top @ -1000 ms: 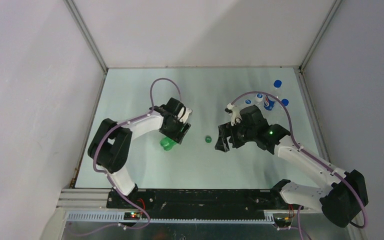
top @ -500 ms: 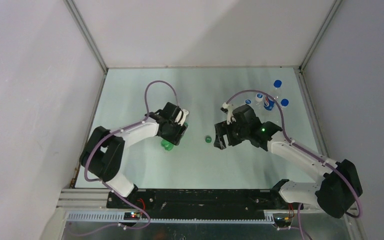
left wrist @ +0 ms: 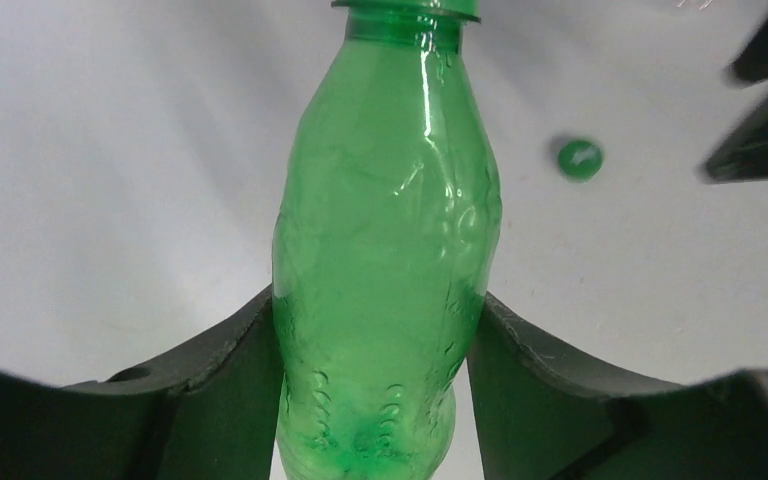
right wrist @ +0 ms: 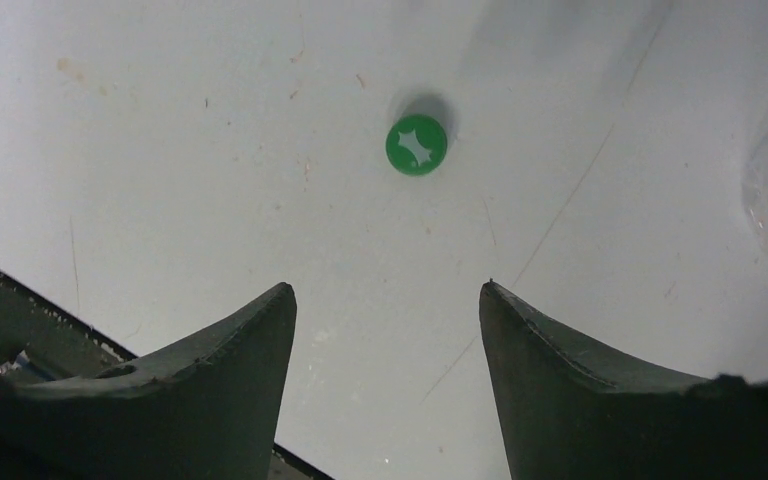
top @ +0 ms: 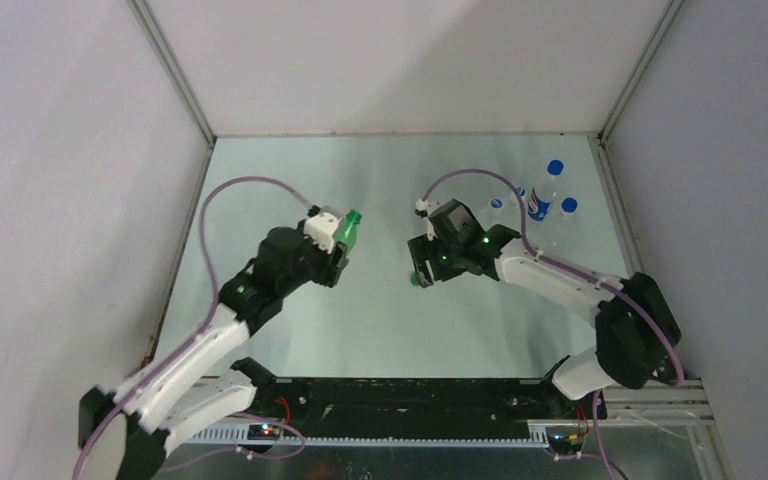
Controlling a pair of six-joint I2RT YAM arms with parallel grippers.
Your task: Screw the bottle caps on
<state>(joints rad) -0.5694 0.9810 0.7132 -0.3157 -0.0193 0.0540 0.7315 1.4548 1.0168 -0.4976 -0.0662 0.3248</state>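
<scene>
Bottle point(left wrist: 385, 250) newly aloft; blue caps point(top: 556, 167) beyond

Glossy translucent green plastic bottle point(left wrist: 385, 250) (embossed), matt scuffed table point(right wrist: 160, 150).

- The left arm point(top: 210, 335) reaches forward and inward, with its elbow high and to the left of the base.
- The left gripper point(left wrist: 378, 300) is closed around the lower body of a green bottle point(left wrist: 385, 200), one finger on each side.
- The right arm point(top: 560, 280) stretches left toward the middle.
- The right gripper point(right wrist: 385, 290) points downward, its jaws are apart and nothing is between them.
</scene>
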